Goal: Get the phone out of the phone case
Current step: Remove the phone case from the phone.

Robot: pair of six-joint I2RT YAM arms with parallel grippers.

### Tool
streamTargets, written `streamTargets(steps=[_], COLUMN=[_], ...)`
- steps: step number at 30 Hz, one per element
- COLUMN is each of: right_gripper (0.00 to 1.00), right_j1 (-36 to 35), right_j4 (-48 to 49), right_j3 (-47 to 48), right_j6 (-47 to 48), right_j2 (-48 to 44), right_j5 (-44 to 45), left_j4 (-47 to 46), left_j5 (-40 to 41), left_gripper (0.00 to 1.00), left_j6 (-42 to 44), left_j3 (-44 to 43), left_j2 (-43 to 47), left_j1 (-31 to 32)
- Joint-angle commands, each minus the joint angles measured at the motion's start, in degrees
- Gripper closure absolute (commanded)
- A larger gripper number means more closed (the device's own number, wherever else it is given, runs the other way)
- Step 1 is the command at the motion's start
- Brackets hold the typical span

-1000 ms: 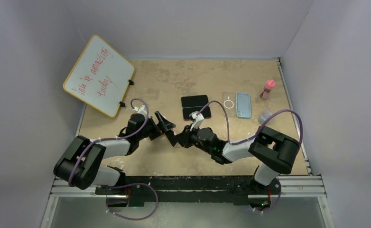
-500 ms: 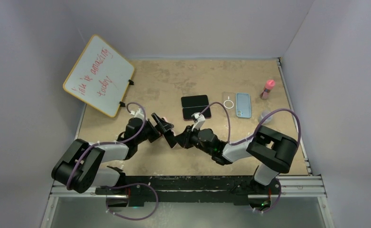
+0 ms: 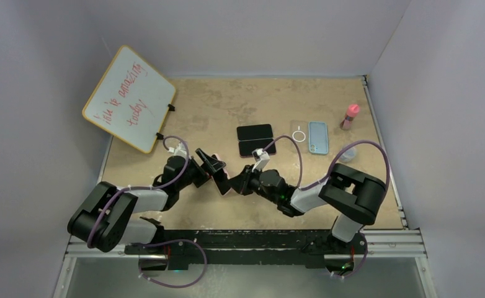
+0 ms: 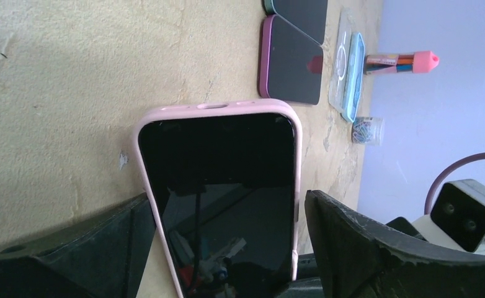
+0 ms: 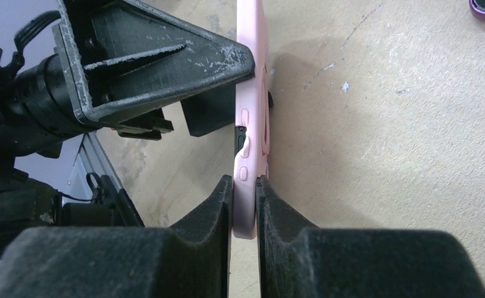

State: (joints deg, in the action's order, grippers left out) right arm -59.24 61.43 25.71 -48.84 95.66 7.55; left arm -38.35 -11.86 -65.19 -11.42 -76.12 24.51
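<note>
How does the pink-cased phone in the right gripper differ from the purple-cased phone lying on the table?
Colour: the pink-cased phone wears a pink case, the purple-cased phone a purple one.
Pose: the pink-cased phone is held on edge; the purple-cased phone lies flat, screen up.
Hold: the right gripper pinches the pink-cased phone front and back; nothing touches the purple-cased phone.
Both have dark screens and sit in their cases.

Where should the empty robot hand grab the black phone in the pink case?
By its two long pink edges, coming from the screen side. The black phone in the pink case is pinched front-to-back at one end by the right gripper, leaving the long edges free; the open left gripper straddles them.
</note>
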Motion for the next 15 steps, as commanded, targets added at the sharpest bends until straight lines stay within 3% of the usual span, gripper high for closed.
streamTargets(steps=[1, 10, 12, 15], right_gripper=[1.00, 0.99, 0.93, 0.73], right_j1=[-0.40, -0.41, -0.42, -0.43], right_j4=[6.10, 4.78, 3.82, 1.80], right_j3=[1.82, 0.44, 0.46, 0.69], right_j6=[-0.20, 6.12, 7.88, 10.75], right_j2=[0.98, -0.71, -1.67, -2.96], right_j5=[-3.10, -4.65, -5.54, -8.30], left_j4=[-3.54, -4.60, -5.12, -6.40], left_j5=[0.01, 0.24, -0.20, -1.66], left_gripper=[0.12, 0.43, 0.51, 0.65], left_j6=[-1.79, -0.03, 0.42, 1.42], left_j3=[-1.06, -0.89, -0.91, -1.04], left_j2=[-1.66, -1.38, -1.39, -1.28], left_j1=[0.60, 0.62, 0.62, 0.62])
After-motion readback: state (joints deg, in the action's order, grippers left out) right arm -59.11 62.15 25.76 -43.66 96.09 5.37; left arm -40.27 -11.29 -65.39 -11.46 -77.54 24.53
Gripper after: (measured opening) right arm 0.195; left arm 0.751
